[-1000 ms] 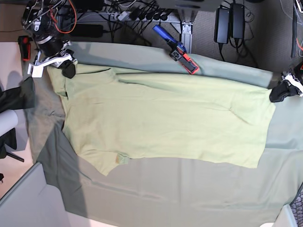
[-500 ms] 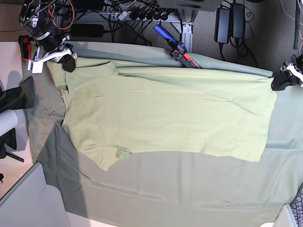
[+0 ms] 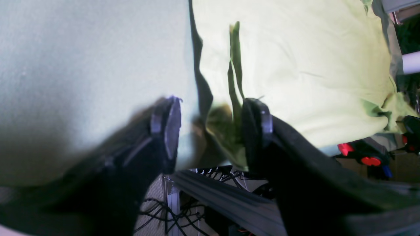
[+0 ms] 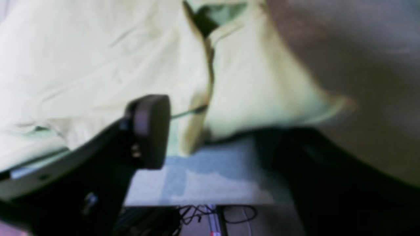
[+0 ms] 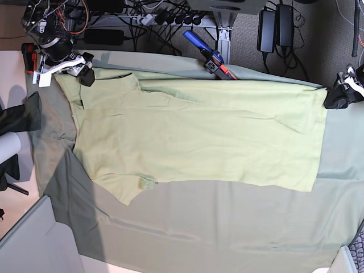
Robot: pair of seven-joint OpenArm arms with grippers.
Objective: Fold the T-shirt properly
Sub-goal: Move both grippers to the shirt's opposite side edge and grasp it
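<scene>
Two tools stand with jaws apart at the far corners of your T-shirt (image 5: pixel 193 136): the left tool (image 3: pixel 210 131) astride the hem corner, the right tool (image 4: pixel 210 131) at the shoulder; the shirt lies flat on the bench's grey-green cloth (image 5: pixel 227 227); a blue-and-red hand tool (image 5: pixel 211 57) rests just beyond its far edge.

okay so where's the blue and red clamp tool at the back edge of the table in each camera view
Base: the clamp tool lies at the far table edge, top centre, just beyond the T-shirt.
Left wrist: its red and blue parts show at the right edge, just below the shirt's edge.
Right wrist: not in view.
Shared landmark: the T-shirt, pale yellow-green, fills the upper right of the left wrist view and the upper left of the right wrist view.
</scene>
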